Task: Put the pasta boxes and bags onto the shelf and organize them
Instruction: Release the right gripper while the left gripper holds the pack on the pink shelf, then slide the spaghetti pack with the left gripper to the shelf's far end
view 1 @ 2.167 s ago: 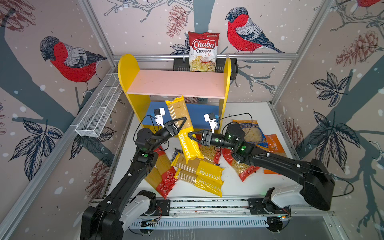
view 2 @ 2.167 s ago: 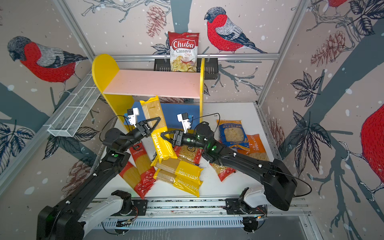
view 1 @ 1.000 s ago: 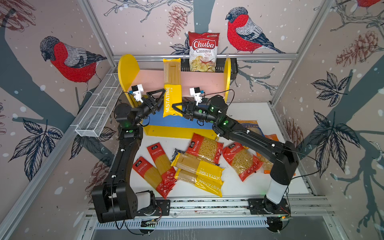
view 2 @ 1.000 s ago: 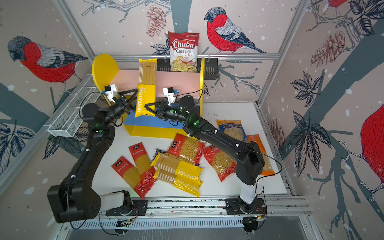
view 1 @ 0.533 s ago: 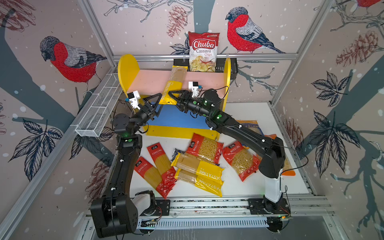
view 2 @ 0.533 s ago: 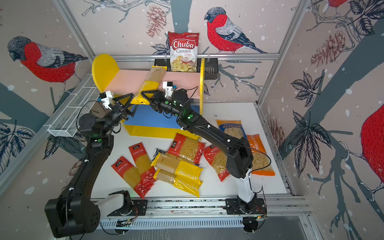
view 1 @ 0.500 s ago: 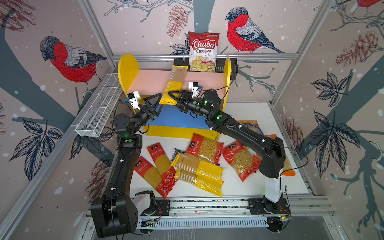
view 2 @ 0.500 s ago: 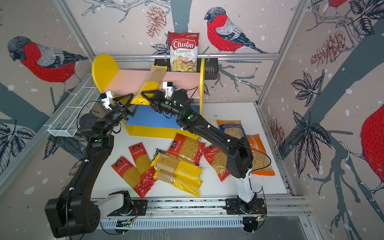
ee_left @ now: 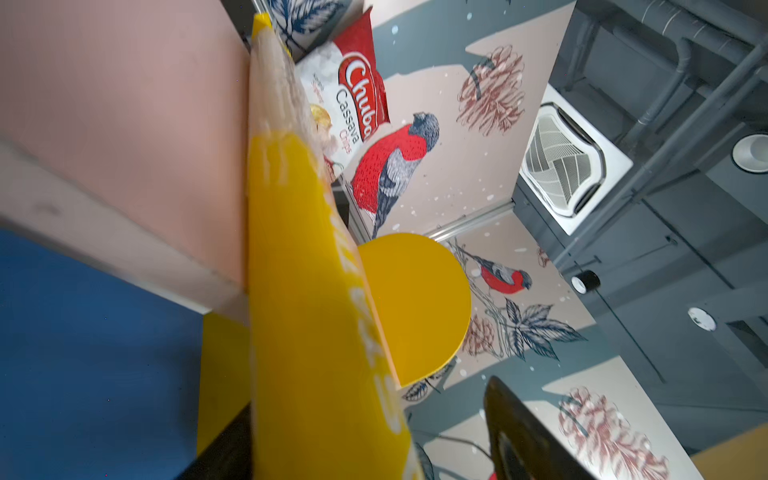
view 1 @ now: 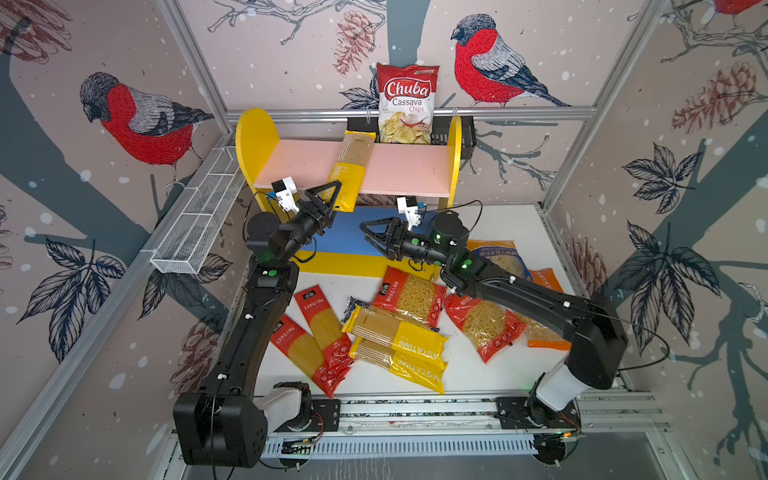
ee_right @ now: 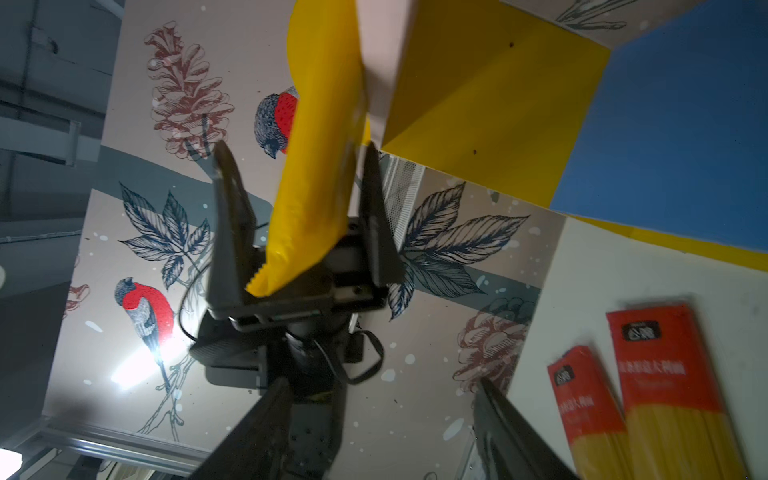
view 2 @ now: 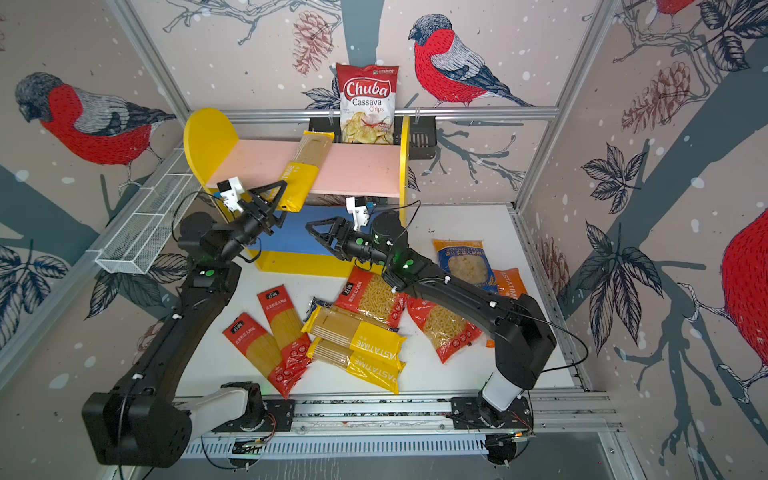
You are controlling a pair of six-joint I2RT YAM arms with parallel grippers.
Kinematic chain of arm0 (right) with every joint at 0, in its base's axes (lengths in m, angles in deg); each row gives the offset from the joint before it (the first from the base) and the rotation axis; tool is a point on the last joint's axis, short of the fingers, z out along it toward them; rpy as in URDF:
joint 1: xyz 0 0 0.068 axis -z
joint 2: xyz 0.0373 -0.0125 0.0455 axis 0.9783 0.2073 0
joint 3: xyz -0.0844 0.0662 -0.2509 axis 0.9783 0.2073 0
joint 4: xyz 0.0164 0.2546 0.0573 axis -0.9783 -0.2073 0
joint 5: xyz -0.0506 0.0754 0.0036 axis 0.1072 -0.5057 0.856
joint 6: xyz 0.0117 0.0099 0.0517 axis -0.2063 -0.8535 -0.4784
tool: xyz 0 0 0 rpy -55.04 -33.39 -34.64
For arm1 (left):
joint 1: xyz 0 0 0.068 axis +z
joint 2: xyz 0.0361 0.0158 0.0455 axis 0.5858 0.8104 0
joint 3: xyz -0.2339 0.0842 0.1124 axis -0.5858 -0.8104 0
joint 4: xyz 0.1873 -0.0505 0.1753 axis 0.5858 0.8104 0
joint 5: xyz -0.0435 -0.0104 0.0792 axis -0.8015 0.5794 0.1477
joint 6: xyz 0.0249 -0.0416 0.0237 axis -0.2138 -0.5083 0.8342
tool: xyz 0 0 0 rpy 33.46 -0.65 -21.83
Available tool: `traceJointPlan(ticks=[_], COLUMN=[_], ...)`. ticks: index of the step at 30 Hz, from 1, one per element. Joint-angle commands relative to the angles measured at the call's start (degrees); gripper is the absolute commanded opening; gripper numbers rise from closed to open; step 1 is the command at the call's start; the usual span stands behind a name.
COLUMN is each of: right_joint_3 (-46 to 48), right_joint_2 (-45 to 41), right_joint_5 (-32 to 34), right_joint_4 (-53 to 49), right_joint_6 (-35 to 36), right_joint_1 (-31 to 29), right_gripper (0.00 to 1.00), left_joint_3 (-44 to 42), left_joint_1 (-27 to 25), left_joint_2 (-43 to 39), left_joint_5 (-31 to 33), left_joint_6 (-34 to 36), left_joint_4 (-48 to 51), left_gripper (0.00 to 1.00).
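Note:
A long yellow PASTATIME pack (view 1: 353, 162) (view 2: 305, 160) lies slantwise on the pink upper board of the shelf (view 1: 411, 166), with its lower end hanging over the front edge. My left gripper (view 1: 328, 189) (ee_left: 370, 399) stands open around that end (ee_right: 309, 208), with a gap on one side. My right gripper (view 1: 370, 232) (ee_right: 382, 382) is open and empty in front of the blue lower board (view 1: 345, 230). On the white table lie two more yellow packs (view 1: 399, 336), two red spaghetti packs (view 1: 320, 320), two red bags (view 1: 411, 295), a blue bag (view 1: 496, 257) and an orange bag (view 1: 544, 286).
A Chuba chips bag (view 1: 407, 104) stands in a black basket (view 1: 463, 133) behind the shelf. A white wire mesh rack (view 1: 199, 216) hangs on the left wall. A dark blue pack (view 1: 352, 303) peeks out under the yellow packs.
The yellow pack went from upright between both grippers to lying on the pink board. My right gripper let go and dropped back towards the blue board. My left gripper opened at the pack's end.

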Motion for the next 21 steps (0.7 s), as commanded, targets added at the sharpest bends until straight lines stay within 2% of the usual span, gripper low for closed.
traceJointPlan(ticks=[1,5,11,15,18,21], right_joint_3=[4.5,9.8,10.6,11.2,12.0,12.9], right_joint_2=[-3.4,-6.1,-6.6,-6.9,-7.1,-7.6], right_joint_5=[2.4,3.7,3.5,3.2,2.9,2.8], right_joint_4=[0.0,0.6,0.2,0.3,0.5,0.5], right_joint_6=[3.1,2.4,3.4,3.6,3.6,3.7], right_joint_1=[0.2,1.0,1.5,1.6,1.6,1.5], right_gripper=[0.69,0.69,0.69,0.69,0.69,0.69], left_joint_3=[1.6,0.4,3.3,6.7,9.5,12.8], left_joint_1=[-1.3,-2.2,-3.5,-2.1,2.6,9.4], left_joint_2=[-0.2,0.4,1.4,1.1,2.1,4.0], left_joint_5=[7.3,9.5,12.4,13.4,7.8,-2.6], left_joint_6=[5.5,3.3,4.7,8.1,9.0,10.8], left_joint_4=[7.2,6.6,8.7,13.7,15.4,16.6], left_gripper=[0.63,0.46,0.21,0.13,0.08,0.06])
